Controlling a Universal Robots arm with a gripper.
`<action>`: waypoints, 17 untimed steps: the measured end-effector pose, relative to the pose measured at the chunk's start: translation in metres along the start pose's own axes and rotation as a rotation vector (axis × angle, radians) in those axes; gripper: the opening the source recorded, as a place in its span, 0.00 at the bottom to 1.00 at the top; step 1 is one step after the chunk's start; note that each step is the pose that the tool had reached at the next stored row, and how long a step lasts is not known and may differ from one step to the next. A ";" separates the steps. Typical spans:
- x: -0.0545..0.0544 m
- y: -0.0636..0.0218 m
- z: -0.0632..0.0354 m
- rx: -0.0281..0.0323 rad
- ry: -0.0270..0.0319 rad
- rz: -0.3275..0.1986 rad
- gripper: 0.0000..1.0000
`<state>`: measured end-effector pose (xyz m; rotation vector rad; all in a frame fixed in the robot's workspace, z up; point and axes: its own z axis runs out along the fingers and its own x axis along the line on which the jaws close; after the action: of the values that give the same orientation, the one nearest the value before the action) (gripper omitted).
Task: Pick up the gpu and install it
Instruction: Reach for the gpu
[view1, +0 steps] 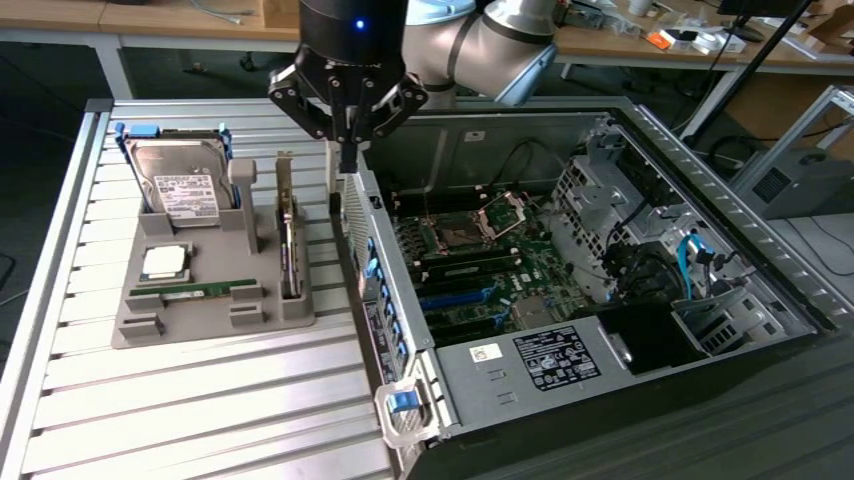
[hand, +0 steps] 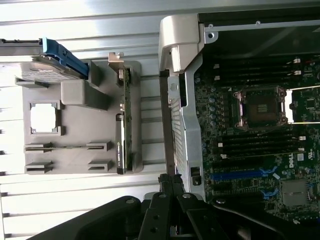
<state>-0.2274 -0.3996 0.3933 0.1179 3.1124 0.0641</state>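
The gpu (view1: 286, 240) stands on edge in a slot of the grey holder (view1: 200, 322), a dark card with its silver bracket at the far end. In the wrist view the gpu (hand: 124, 127) is a thin dark strip in the holder (hand: 75, 95). My gripper (view1: 348, 160) hangs above the gap between the holder and the open computer case (view1: 400, 300), just to the exterior view's right of the card. It is shut with nothing between its fingers. In the wrist view the gripper (hand: 167, 181) lies over the case's side wall, apart from the gpu.
The holder also carries a silver hard drive (view1: 180, 185), a processor chip (view1: 166, 261) and a green memory stick (view1: 194, 288). The case lies open with its motherboard (view1: 494, 260) and blue slots (hand: 240, 175) exposed. Slatted metal table (view1: 200, 420) surrounds everything.
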 end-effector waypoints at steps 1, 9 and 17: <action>0.000 0.0000 0.0000 0.0000 0.0001 0.000 0.11; 0.004 -0.0004 -0.0001 0.0001 0.0001 0.000 0.11; 0.006 -0.0006 -0.0002 0.0000 0.0001 0.000 0.11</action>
<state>-0.2337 -0.3998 0.3933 0.1178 3.1125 0.0640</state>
